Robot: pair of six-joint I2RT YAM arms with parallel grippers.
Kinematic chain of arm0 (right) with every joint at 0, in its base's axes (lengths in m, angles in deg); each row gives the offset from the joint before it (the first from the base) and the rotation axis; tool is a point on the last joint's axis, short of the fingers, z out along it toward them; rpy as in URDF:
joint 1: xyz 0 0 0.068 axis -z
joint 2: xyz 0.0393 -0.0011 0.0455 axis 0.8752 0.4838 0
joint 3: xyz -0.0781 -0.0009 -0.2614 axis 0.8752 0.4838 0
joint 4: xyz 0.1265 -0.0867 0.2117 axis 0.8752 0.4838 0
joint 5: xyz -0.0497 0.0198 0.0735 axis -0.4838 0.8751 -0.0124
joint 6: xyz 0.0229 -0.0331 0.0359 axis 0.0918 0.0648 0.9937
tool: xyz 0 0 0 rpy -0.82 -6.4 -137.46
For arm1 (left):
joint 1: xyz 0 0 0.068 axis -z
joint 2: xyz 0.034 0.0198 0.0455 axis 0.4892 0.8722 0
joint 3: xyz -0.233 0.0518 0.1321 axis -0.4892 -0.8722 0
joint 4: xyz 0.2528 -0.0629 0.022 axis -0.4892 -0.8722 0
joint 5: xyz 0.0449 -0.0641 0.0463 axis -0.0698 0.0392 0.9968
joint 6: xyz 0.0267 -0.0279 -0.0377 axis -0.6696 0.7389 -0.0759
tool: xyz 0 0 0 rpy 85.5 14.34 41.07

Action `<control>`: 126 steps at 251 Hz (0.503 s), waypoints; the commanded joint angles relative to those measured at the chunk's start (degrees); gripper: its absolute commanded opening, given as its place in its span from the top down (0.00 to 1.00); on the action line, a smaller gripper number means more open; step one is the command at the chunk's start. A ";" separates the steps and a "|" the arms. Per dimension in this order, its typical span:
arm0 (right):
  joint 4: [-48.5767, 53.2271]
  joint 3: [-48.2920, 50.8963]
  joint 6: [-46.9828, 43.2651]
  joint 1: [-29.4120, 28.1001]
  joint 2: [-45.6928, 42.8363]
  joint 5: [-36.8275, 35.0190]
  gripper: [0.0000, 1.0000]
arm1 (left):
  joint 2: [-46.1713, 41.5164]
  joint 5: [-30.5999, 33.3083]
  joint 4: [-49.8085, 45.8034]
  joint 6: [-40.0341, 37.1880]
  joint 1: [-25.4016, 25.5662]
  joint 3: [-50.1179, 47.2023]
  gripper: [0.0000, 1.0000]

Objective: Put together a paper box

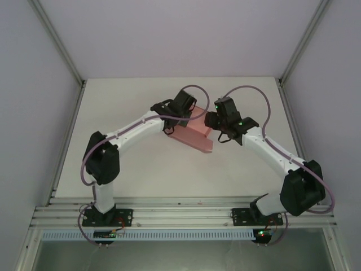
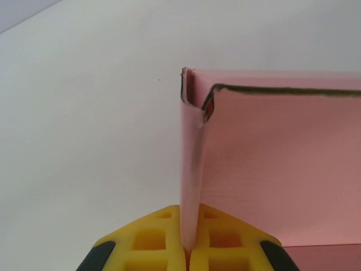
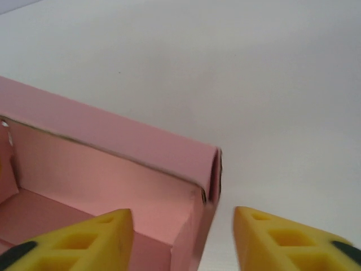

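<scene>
My left claw pinches the end wall of the paper box ahead to steady it, while I hold my right claw spread astride a corner wall, ready to squeeze.

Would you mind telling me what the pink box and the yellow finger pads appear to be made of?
The paper box looks like thin card, matte pink on both faces: its cut edges are dark and slightly ragged, and the pinched wall creases softly. The yellow finger pads look like moulded rubber or soft plastic, matte, with square recessed pockets; which one, I cannot tell.
</scene>
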 commanded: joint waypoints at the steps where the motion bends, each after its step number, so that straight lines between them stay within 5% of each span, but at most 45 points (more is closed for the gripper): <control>1: 1.90 0.30 1.20 -0.26 0.45 -2.89 0.45 | -4.12 2.88 4.76 4.00 0.23 -1.25 1.00; 45: -2.03 1.81 2.79 0.24 1.30 -0.13 0.53 | -5.64 0.16 7.70 4.83 0.34 -3.00 1.00; 74: -4.83 0.91 1.78 0.38 3.03 0.88 0.71 | -6.19 -0.70 8.22 5.61 0.36 -3.53 1.00; 98: -3.08 -1.01 1.54 0.29 5.01 -1.66 1.00 | -6.86 -1.87 8.74 5.99 0.36 -4.30 1.00; 118: -3.41 -1.75 0.25 -0.14 5.44 -4.08 1.00 | -7.38 -3.06 8.93 6.24 0.26 -4.87 1.00; 126: -2.73 -2.17 0.20 -0.48 5.40 -4.72 1.00 | -7.55 -3.52 8.83 6.29 0.23 -4.96 0.93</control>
